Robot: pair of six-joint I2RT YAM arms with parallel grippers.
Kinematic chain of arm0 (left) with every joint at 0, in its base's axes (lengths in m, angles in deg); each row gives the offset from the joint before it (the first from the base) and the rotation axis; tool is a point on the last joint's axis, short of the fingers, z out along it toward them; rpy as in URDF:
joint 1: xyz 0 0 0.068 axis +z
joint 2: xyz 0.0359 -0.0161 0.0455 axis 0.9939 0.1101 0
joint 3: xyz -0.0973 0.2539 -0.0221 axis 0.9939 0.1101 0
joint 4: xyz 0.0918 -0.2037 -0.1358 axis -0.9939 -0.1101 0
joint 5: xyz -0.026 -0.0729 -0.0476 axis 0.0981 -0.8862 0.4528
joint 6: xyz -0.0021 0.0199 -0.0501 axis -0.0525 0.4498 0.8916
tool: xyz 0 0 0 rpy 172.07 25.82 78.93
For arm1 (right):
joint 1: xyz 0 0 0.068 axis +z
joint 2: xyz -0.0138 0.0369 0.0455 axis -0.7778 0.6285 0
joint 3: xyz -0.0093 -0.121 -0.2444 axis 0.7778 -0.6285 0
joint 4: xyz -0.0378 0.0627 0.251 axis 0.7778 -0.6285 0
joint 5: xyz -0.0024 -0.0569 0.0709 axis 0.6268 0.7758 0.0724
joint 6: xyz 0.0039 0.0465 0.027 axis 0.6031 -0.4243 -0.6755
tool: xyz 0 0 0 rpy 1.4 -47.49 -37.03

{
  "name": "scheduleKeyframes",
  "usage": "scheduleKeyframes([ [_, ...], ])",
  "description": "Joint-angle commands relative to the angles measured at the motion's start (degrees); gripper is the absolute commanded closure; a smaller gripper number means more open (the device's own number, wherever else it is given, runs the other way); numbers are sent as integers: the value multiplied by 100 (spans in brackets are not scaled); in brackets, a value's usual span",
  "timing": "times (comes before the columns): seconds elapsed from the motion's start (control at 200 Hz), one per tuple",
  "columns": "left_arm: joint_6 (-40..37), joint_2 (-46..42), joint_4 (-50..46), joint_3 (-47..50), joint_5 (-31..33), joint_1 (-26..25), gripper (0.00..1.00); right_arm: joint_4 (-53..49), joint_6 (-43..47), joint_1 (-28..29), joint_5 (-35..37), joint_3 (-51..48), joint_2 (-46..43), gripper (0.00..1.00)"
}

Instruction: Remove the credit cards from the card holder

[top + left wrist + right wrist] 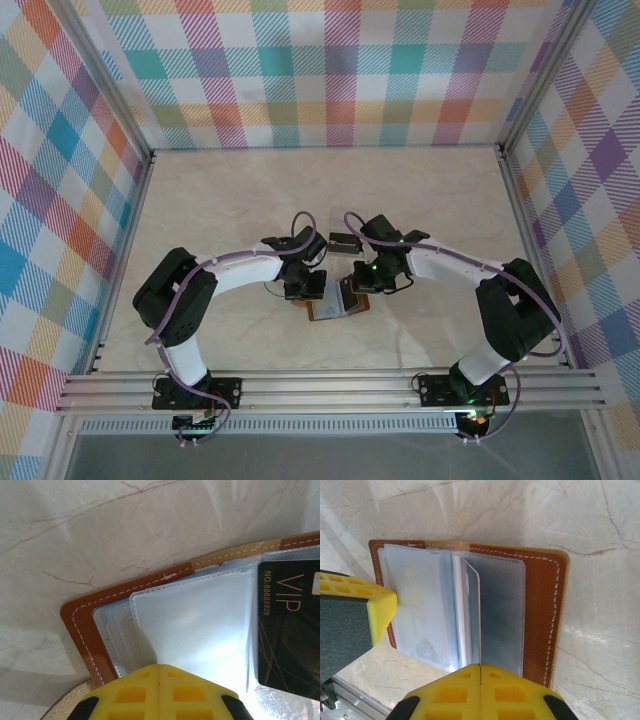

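Note:
The card holder [333,310], brown leather with white stitching, lies open on the marble table between both arms. Its clear sleeves [200,620] fan out over the leather cover [75,622]. My left gripper [159,666] is shut, its yellow tips pressing down on the left sleeves; one of its fingers [377,611] also shows in the right wrist view. My right gripper [480,666] is shut on the near edge of a credit card [471,605] that stands on edge over the holder [540,605]. The left wrist view shows it as a black VIP card [290,635].
Just behind the grippers, a dark card [346,242] and a clear plastic rectangle [335,220] lie on the table. An aluminium rail [330,385] runs along the near edge, and plaid walls close in the left, right and back sides.

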Motion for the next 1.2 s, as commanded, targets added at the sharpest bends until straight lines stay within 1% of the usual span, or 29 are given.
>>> scheduleKeyframes([
  [0.0, -79, 297, -469, 70, 327, -37, 98, 56, -23, 48, -234, 106, 66, 89],
  [0.22, -87, 296, -482, 52, 322, -31, 98, 232, -103, 71, -388, 105, 245, 87],
  [0.465, -100, 310, -500, 33, 329, -39, 98, 385, -162, 77, -538, 88, 348, 87],
  [0.6, -98, 304, -510, 17, 333, -34, 98, 301, -135, 71, -425, 113, 301, 91],
  [0.765, -123, 277, -560, -27, 371, -36, 98, 61, 4, 71, -141, 186, 49, 92],
  [0.905, -128, 253, -583, -69, 414, -35, 98, -241, 285, 73, 130, 387, -112, 93],
  [1.055, -152, 209, -667, -126, 478, -35, 98, -560, 782, 63, 480, 684, -197, 93],
  [1.195, -194, 165, -718, -193, 498, -31, 97, -624, 1703, 66, 632, 888, -259, 94],
])
